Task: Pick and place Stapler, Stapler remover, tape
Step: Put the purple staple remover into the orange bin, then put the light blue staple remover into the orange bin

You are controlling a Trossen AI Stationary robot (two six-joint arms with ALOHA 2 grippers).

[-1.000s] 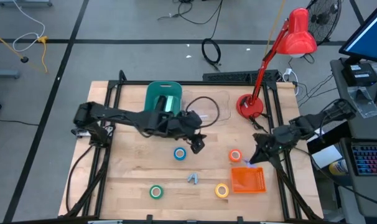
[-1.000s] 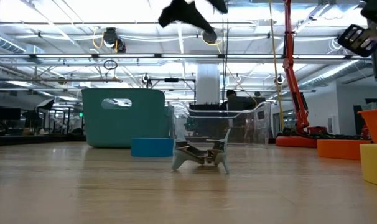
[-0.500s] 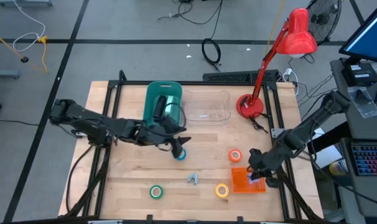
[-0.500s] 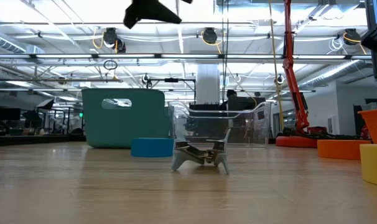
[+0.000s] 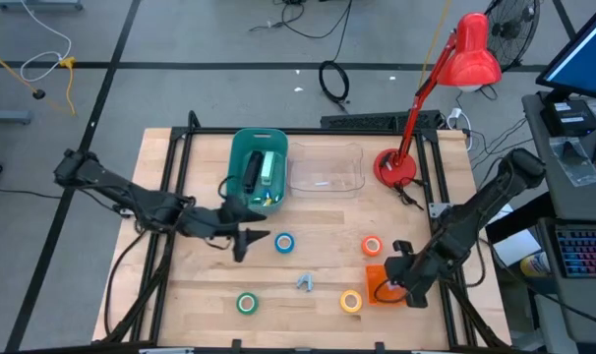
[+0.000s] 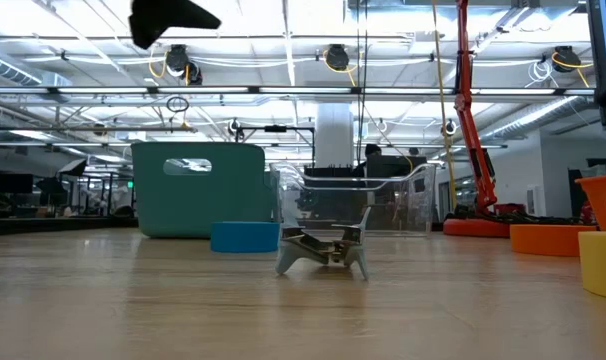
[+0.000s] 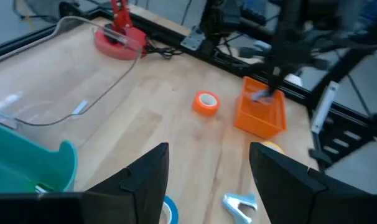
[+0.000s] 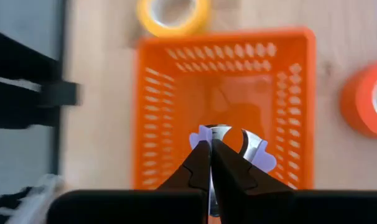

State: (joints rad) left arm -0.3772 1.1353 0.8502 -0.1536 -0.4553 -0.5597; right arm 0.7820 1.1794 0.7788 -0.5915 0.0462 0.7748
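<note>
My right gripper [image 8: 209, 146] is shut on a staple remover [image 8: 249, 148] with lavender grips, above the orange basket [image 8: 176, 93] at the table's near right [image 5: 375, 293]. My left gripper [image 5: 249, 241] hovers open and empty, just left of the blue tape [image 5: 284, 242]. A second, silver staple remover [image 5: 305, 283] lies on its side on the wood. Orange tape [image 5: 372, 246], yellow tape [image 5: 351, 301] and green tape [image 5: 246, 304] lie flat. A dark stapler [image 5: 250, 172] and a green one [image 5: 268, 169] lie in the teal bin [image 5: 241, 146]. My right gripper pinches the staple remover between its two fingertips [image 8: 198, 163], which hide the exact place of contact. The silver claws [image 8: 224, 130] and lavender grips [image 8: 263, 158] stick out just past the tips. The fingers slant down from the table's right. The remover hangs clear above the basket's floor.
A clear plastic container [image 5: 327, 172] stands beside the teal bin at the back. A red desk lamp [image 5: 396, 167] stands at the far right corner. Bare wood lies between the tapes and the near edge.
My left gripper has drawn back toward the table's left edge, from near the clear container to just left of the blue tape, still open. My right gripper has gone toward the near edge and tipped downward, carrying the staple remover over the orange basket.
</note>
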